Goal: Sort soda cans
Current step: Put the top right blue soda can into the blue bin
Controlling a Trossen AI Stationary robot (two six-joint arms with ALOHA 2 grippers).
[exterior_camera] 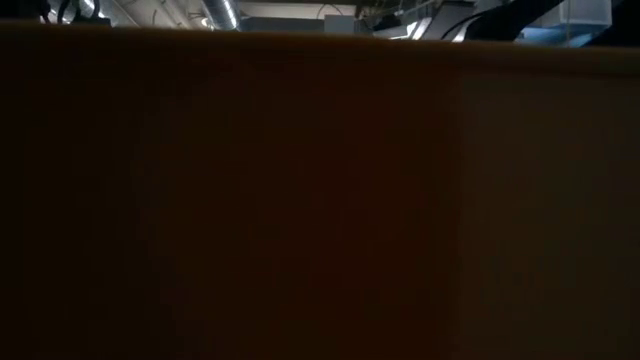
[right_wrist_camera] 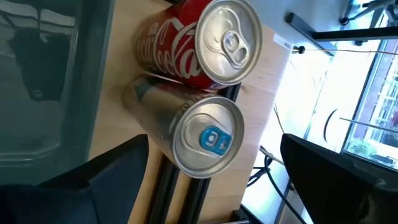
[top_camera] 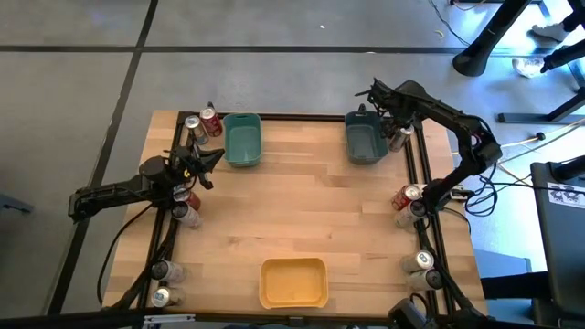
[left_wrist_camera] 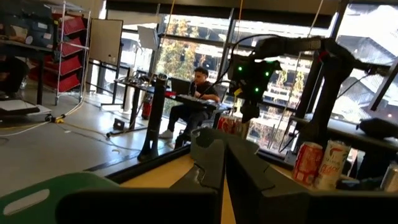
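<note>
My right gripper is open, pointing steeply down over two soda cans standing at the table's far right corner beside the grey bin: a red can and a silver can with a blue tab. Its fingers stand on either side above the silver can without touching it. In the high view this gripper hides part of the pair. My left gripper is shut, level, at the left edge with nothing in it. More cans stand along the left edge and the right edge.
A teal bin stands far left and a yellow bin near the front middle; its wall fills the low view. Cans stand at the near corners. Bare wood lies in the table's middle.
</note>
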